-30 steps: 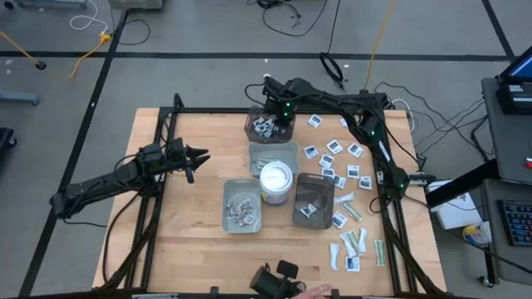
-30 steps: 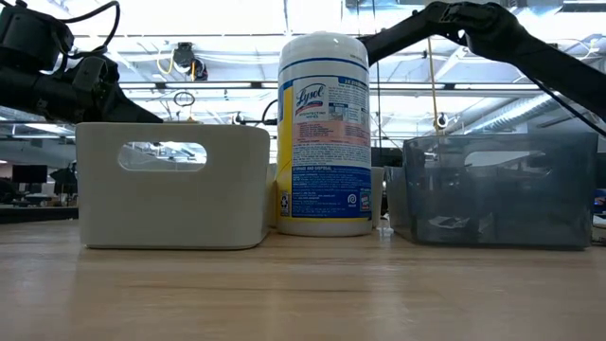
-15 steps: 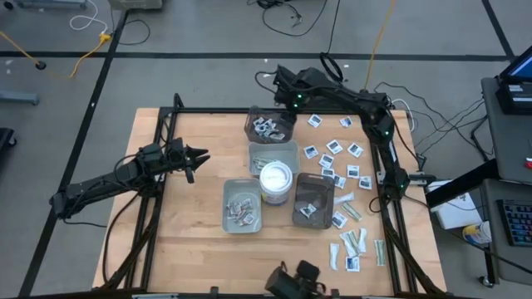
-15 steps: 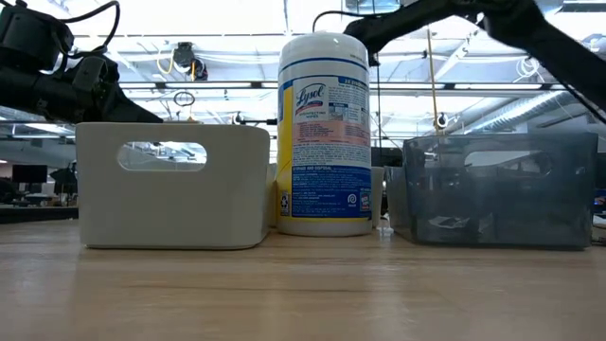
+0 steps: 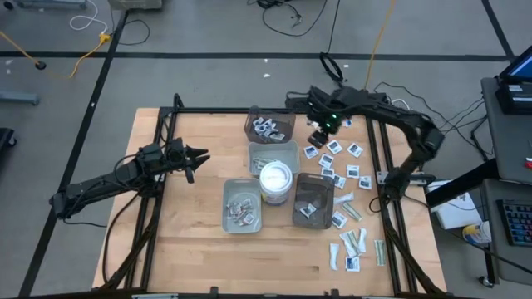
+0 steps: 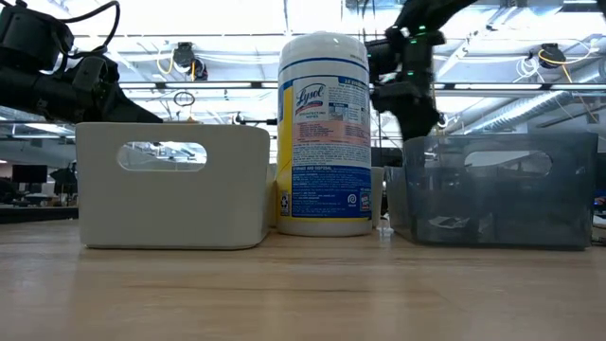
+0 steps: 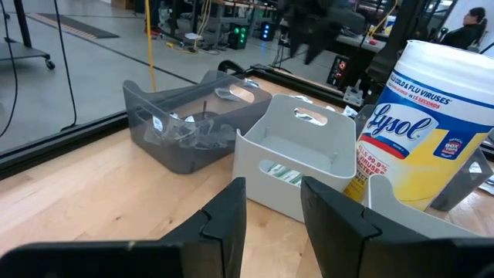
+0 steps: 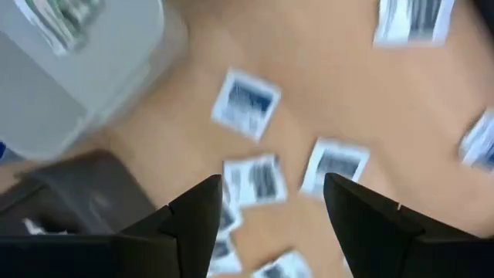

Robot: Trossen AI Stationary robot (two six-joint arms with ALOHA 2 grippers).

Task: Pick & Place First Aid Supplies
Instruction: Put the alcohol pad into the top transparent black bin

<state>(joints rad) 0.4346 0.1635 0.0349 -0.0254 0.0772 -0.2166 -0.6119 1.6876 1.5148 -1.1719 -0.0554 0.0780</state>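
Observation:
The first aid supplies lie loose on the table's right part: square white packets (image 5: 335,151) near my right gripper, and pale strips (image 5: 354,242) toward the near right corner. My right gripper (image 5: 319,133) hovers open above the square packets (image 8: 258,179), fingers pointing down, with nothing between them. More square packets lie in the far dark tray (image 5: 268,126). The grey tray (image 5: 274,154) next to it holds strips. My left gripper (image 5: 196,158) waits open over the table's left part, facing the trays (image 7: 297,158).
A white Lysol tub (image 5: 276,178) stands in the middle among the trays. A second grey tray (image 5: 242,206) and a second dark tray (image 5: 313,199) sit nearer the front. A black frame rail (image 5: 384,178) runs along the right side.
My right gripper has swung from above the far dark tray toward the table's right edge and a little toward the near edge. It now hangs over the loose square packets. A dark object and a hand at the near edge have gone out of view.

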